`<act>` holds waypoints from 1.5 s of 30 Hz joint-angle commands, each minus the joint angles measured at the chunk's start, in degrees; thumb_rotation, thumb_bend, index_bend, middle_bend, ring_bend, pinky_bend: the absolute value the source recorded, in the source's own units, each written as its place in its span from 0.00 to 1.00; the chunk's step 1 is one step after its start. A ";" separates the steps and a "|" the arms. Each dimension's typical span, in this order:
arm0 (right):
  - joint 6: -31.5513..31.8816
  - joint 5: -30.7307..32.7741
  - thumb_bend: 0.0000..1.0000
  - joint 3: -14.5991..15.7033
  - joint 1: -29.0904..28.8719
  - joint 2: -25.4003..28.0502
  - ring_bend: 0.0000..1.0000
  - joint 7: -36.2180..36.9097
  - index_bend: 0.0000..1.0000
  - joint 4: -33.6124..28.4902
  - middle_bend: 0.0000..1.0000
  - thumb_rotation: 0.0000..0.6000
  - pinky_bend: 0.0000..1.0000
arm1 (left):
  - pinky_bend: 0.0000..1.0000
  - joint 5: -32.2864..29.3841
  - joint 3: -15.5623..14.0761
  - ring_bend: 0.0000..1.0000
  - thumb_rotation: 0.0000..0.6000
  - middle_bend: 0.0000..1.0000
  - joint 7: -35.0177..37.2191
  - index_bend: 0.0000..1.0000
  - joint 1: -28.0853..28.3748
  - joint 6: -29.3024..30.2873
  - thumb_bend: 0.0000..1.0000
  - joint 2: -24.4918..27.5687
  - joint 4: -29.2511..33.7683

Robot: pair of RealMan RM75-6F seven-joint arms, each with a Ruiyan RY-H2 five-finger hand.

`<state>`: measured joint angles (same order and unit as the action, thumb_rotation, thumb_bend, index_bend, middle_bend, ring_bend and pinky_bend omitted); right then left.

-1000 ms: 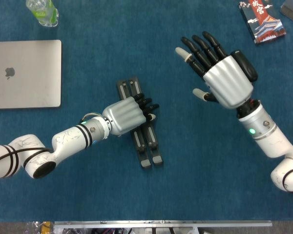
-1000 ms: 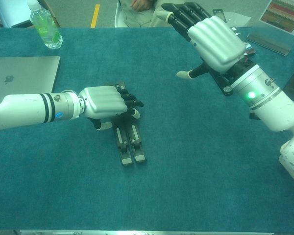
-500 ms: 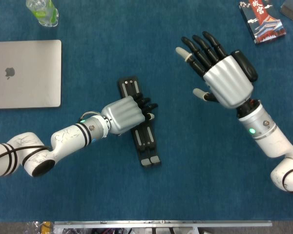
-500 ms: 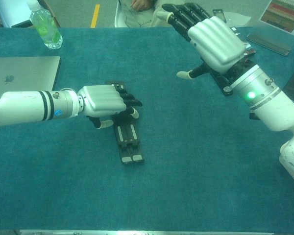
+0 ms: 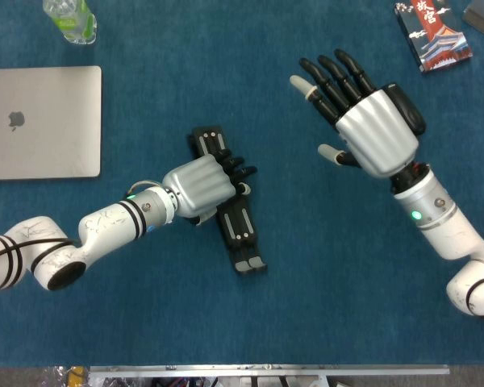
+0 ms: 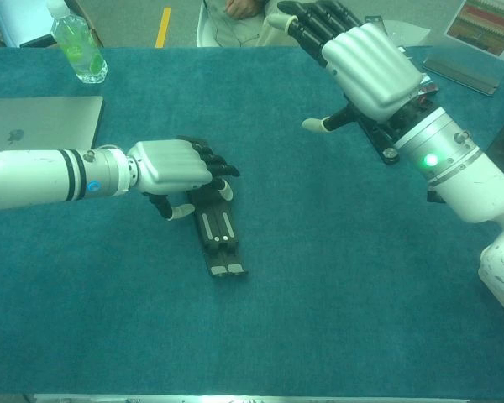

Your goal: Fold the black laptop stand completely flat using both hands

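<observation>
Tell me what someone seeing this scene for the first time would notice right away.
Probably the left robot hand, resting on the black laptop stand that lies on the blue table near its middle. Next, the right robot hand, raised with fingers spread and holding nothing, off to the stand's right. A closed silver laptop lies at the left edge.

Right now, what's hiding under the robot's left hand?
The black laptop stand lies under the left hand, on the blue table. Its two ends stick out on either side; the middle is covered, so how the fingers touch it cannot be seen.
</observation>
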<state>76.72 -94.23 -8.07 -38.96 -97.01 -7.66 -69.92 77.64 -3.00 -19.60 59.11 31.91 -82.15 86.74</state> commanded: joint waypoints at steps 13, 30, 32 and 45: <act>0.64 2.23 0.00 0.31 2.78 3.86 0.00 0.18 0.00 -1.62 0.00 1.00 0.03 | 0.05 -2.28 2.62 0.00 0.61 0.00 5.15 0.02 -4.74 8.63 0.51 4.94 2.40; -1.96 12.06 0.00 0.57 9.94 15.39 0.00 -3.60 0.00 -12.98 0.00 1.00 0.03 | 0.05 -9.08 5.83 0.00 0.88 0.00 3.06 0.02 -17.76 29.19 0.48 9.41 7.97; -1.30 12.91 0.00 0.70 11.18 16.67 0.00 -4.23 0.00 -14.25 0.00 1.00 0.03 | 0.05 -10.37 5.38 0.00 0.88 0.00 1.04 0.03 -19.67 31.48 0.46 10.27 9.29; 4.86 15.85 0.00 2.28 19.33 19.68 0.00 -5.23 0.00 -16.80 0.00 1.00 0.03 | 0.05 -12.30 3.71 0.00 0.95 0.00 -2.07 0.05 -31.71 45.56 0.44 12.33 13.69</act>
<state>81.28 -78.73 -6.08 -20.13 -77.60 -12.94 -86.56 65.35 1.25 -21.59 30.00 74.78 -70.48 99.43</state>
